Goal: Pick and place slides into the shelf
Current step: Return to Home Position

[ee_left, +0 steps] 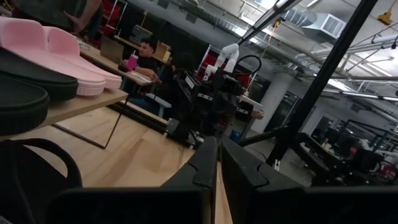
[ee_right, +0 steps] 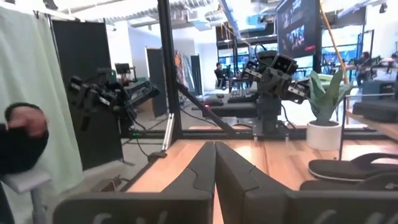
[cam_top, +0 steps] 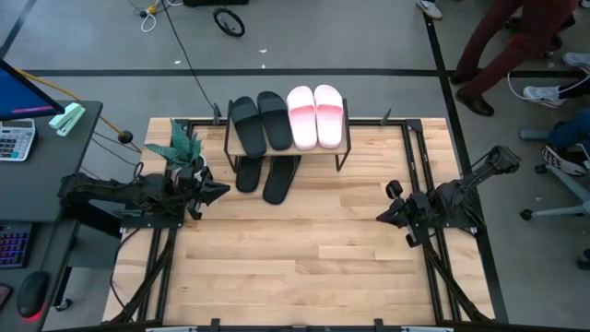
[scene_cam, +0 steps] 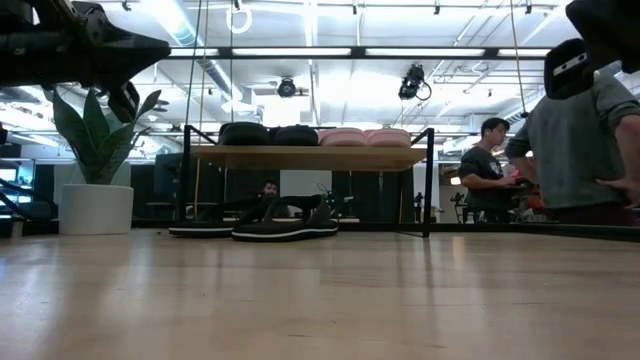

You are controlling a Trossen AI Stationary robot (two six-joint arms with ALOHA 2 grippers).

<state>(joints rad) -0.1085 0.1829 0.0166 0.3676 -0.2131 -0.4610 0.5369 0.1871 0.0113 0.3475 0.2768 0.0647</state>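
Note:
The shelf point(cam_top: 286, 148) stands at the table's far side. On its top board lie two black slides point(cam_top: 261, 123) and two pale pink slides point(cam_top: 315, 116), side by side. Two more black slides point(cam_top: 269, 175) lie on the table under the shelf, their near ends sticking out past the board. My left gripper point(cam_top: 224, 192) hovers shut at the table's left side, just left of those lower slides. My right gripper point(cam_top: 382, 216) hovers shut at the right side. Neither touches anything.
A potted plant point(cam_top: 180, 148) stands at the table's far left, close to my left gripper. The middle and near part of the wooden table point(cam_top: 304, 267) lies between the arms. People stand and sit beyond the table's far and right edges point(scene_cam: 580, 150).

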